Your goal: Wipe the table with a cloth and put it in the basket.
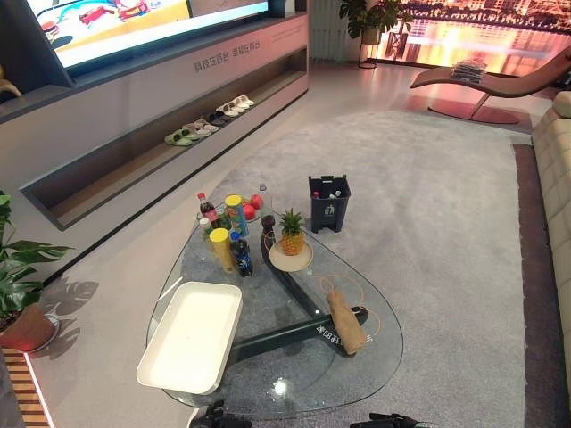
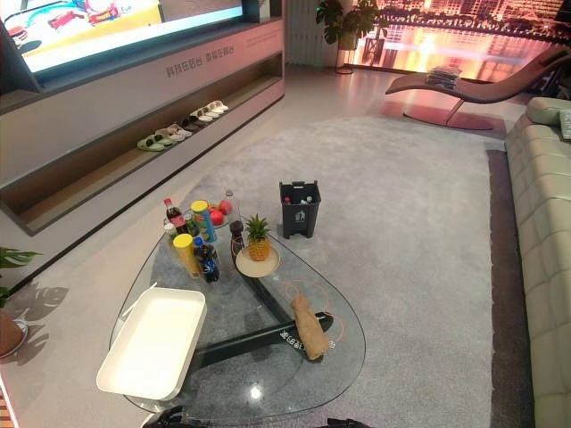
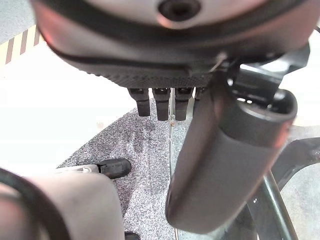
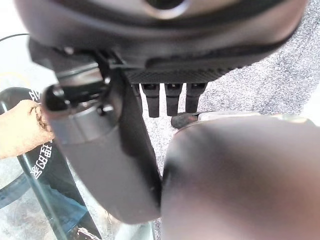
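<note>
Left wrist view had the left hand (image 3: pixel 220 150) hanging beside the table edge, fingers (image 3: pixel 162 105) straight and relaxed, thumb out, holding nothing and touching nothing. Right wrist view matched: right hand (image 4: pixel 115 150) loose, fingers (image 4: pixel 172 100) straight, empty, with the tan cloth (image 4: pixel 22 127) visible past the thumb but apart from it. Both hands sat low at the near rim of the glass table (image 1: pixel 375 357), just poking into the head views.

Task looked unstarted, judging by the layout. Cloth (image 1: pixel 346 323) lay bunched in a long roll on the glass, right of centre, over the dark table frame (image 1: pixel 285 334) showing through beneath. No hand was on it. White tray (image 1: pixel 192 334) sat on the near-left part of the top, empty, well apart from the cloth. Far end held a cluster of bottles and cans (image 1: pixel 227 232) and a pineapple (image 1: pixel 291 234) on a small plate (image 1: pixel 292 259). Dark bin (image 1: pixel 329 202) stood on the carpet just beyond the table's far end; whether that or the tray counts as the basket, couldn't tell, though the tray seemed the likelier drop spot.

Left to do, as I judged: reach and grip the cloth, wipe the glass, drop it in the container. Right hand was the nearer one for the pick.
</note>
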You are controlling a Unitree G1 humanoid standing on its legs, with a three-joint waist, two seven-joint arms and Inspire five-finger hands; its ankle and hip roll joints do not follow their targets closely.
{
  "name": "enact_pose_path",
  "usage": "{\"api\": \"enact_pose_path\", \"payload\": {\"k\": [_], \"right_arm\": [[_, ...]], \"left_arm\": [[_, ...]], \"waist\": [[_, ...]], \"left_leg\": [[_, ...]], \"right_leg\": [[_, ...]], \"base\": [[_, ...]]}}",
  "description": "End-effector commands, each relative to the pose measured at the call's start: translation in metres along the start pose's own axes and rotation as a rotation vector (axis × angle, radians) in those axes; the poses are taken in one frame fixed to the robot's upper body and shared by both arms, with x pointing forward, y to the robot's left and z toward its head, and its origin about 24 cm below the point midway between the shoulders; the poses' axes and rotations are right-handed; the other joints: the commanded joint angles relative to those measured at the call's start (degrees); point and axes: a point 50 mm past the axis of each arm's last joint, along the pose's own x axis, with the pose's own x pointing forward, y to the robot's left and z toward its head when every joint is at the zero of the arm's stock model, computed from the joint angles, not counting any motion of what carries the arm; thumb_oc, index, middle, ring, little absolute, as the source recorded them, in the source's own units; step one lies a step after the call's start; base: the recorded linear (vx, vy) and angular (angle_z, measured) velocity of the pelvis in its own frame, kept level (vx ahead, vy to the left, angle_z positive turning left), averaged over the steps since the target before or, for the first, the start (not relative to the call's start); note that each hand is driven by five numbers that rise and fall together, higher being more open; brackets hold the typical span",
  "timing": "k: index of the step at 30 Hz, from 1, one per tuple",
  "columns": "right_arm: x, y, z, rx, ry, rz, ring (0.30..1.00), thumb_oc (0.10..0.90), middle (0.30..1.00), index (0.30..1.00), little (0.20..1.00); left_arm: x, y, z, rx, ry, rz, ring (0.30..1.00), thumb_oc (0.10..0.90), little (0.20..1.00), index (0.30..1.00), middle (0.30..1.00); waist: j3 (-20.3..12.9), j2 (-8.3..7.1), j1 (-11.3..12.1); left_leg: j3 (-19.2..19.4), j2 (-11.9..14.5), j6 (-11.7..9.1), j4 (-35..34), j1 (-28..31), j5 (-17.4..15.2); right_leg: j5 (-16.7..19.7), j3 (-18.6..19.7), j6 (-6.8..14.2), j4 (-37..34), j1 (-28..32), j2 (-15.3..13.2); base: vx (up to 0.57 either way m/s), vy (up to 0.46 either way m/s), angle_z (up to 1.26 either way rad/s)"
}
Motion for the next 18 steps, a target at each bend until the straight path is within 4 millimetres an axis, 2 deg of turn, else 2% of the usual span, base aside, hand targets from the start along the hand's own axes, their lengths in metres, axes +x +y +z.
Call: {"api": "enact_pose_path", "payload": {"k": [1, 18], "right_arm": [[0.0004, -0.002, -0.0116, -0.066, 0.076, -0.026, 0.9, 0.8, 0.9, 0.9, 0.9], [0.0008, -0.0002, -0.0104, -0.076, 0.073, -0.025, 0.9, 0.8, 0.9, 0.9, 0.9]], "left_arm": [[0.0032, 0.0, 0.0249, 0.002, -0.076, -0.01, 0.9, 0.8, 0.9, 0.9, 0.9], [0.0032, -0.0003, 0.0253, -0.002, -0.079, -0.021, 0.9, 0.8, 0.9, 0.9, 0.9]], "waist": [[0.44, -0.01, -0.45], [0.33, -0.24, -0.42]], "left_leg": [[5.28, -3.26, 1.11, 1.44, -1.57, -4.08], [5.46, -3.05, 1.03, 0.99, -1.39, -3.88]], "right_leg": [[-3.84, -5.5, 4.5, 4.86, -1.29, -3.16], [-3.82, -5.75, 4.36, 4.63, -1.06, -2.99]], "base": [[0.0, 0.0, 0.0], [0.0, 0.0, 0.0]]}}
